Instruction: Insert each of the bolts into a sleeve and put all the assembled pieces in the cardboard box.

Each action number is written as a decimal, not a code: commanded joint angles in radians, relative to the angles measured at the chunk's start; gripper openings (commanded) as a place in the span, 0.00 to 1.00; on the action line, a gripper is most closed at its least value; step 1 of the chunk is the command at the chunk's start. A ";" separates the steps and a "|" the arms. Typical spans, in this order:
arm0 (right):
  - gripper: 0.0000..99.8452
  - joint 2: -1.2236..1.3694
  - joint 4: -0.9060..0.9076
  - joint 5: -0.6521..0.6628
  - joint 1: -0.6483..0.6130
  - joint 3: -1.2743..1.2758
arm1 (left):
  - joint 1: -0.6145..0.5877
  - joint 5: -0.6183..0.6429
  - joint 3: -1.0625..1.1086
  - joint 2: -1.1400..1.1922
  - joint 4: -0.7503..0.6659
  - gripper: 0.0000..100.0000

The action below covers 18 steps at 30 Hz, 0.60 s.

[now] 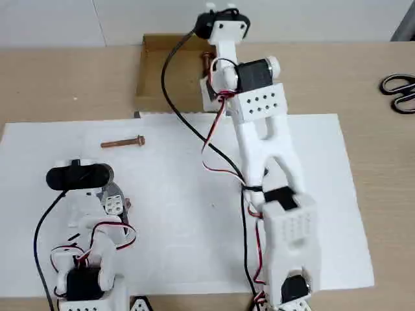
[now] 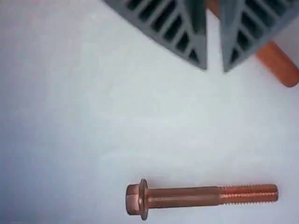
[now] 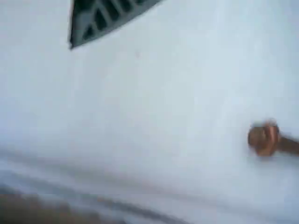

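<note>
We see a wooden table [image 1: 65, 78] covered mostly by a white paper sheet [image 1: 181, 214], with a pale wall [image 1: 65, 19] beyond its far edge and black scissors [image 1: 399, 91] by its right edge. The cardboard box [image 1: 155, 71] sits at the far edge, just off the sheet. A copper bolt [image 1: 123, 141] lies flat on the sheet's far-left part. Its long axis runs parallel to the far edge, with the head toward the right edge and the threads toward the left. The left gripper [image 2: 215, 70] hangs over the sheet toward the near-left corner, its jaws drawn close together above a smooth copper sleeve [image 2: 280, 65] that slants out past them. The right gripper [image 1: 209, 81] is over the sheet's far part, just short of the box; we cannot tell whether its jaws are wide or narrow. In the box is a copper piece [image 1: 206, 61], its long axis running from the far edge toward the near edge.
</note>
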 commanded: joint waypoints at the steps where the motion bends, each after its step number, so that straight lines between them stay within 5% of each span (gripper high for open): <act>1: 0.11 -0.179 -0.001 -0.014 0.004 0.199 | -0.005 0.005 -0.039 -0.009 -0.003 0.01; 18: 0.11 -0.424 -0.002 -0.175 0.002 0.761 | 0.002 0.003 -0.053 -0.011 0.000 0.01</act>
